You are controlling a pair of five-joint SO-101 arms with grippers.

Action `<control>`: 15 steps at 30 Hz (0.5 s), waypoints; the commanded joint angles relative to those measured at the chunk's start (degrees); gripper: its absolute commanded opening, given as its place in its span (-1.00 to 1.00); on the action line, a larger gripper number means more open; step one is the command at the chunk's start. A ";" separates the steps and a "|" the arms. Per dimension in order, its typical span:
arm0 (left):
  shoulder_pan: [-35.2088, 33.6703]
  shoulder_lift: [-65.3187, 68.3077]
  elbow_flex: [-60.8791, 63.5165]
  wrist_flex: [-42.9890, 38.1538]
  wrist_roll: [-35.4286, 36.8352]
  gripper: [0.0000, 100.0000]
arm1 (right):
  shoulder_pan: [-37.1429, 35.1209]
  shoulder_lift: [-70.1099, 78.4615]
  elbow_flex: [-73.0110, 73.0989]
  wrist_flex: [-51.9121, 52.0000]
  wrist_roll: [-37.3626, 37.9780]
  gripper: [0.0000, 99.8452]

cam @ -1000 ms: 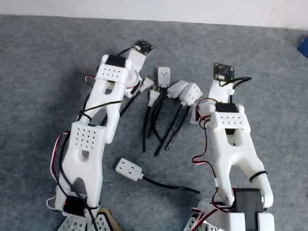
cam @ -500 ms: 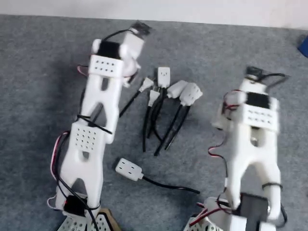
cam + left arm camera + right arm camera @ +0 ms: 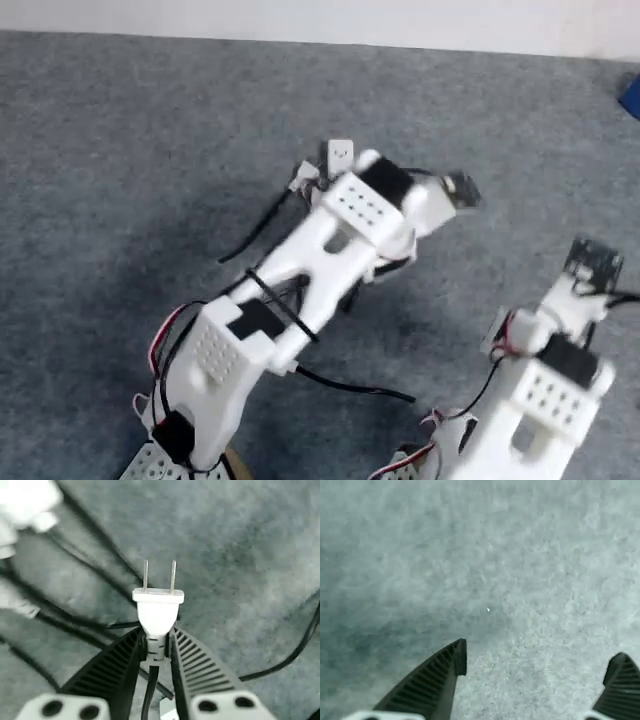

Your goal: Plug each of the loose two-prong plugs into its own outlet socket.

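In the left wrist view my left gripper (image 3: 156, 636) is shut on a white two-prong plug (image 3: 157, 605), held by its neck with both prongs pointing away from me over the grey carpet. Its black cord runs back between the fingers. In the high view the left arm (image 3: 330, 240) reaches across the middle and covers most of the cord cluster. A white outlet socket (image 3: 340, 155) and a small plug (image 3: 303, 176) show just beyond it. My right gripper (image 3: 540, 655) stands open over bare carpet, its arm (image 3: 555, 385) at the front right.
Black cords (image 3: 65, 615) cross the carpet under the held plug, with blurred white plug bodies (image 3: 22, 505) nearby. A black cable (image 3: 350, 385) trails out from under the left arm. A blue object (image 3: 632, 95) sits at the right edge.
The left arm has swung from the left side across to the right, over the plug cluster. The right arm has drawn back toward the front right, away from the plugs.
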 commanded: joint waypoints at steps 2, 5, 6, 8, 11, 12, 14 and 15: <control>3.38 0.48 0.22 0.26 -3.52 -0.92 | 7.52 -7.34 1.98 -1.71 3.08 -0.19; 6.37 0.92 -1.45 0.26 -4.48 -0.91 | 10.42 -7.69 2.07 -1.71 3.43 -0.19; 7.25 1.01 -2.68 0.26 -4.48 -0.91 | 10.86 -7.43 2.07 -1.80 3.43 -0.19; 8.92 1.01 -4.70 0.26 -4.48 -0.91 | 11.21 -6.81 2.07 -2.07 3.43 -0.19; 11.03 1.10 -6.64 0.26 -4.31 -0.91 | 11.30 -5.67 2.07 -2.24 3.52 -0.19; 11.56 1.10 -6.81 0.26 -4.22 -0.88 | 11.30 -5.23 2.07 -2.24 3.52 -0.19; 12.35 0.84 -6.64 0.26 -4.13 -0.74 | 11.30 -4.35 2.07 -3.03 4.22 -0.19; 12.44 0.66 -6.64 0.35 -3.96 -0.63 | 11.30 -3.82 2.07 -3.38 4.92 -0.19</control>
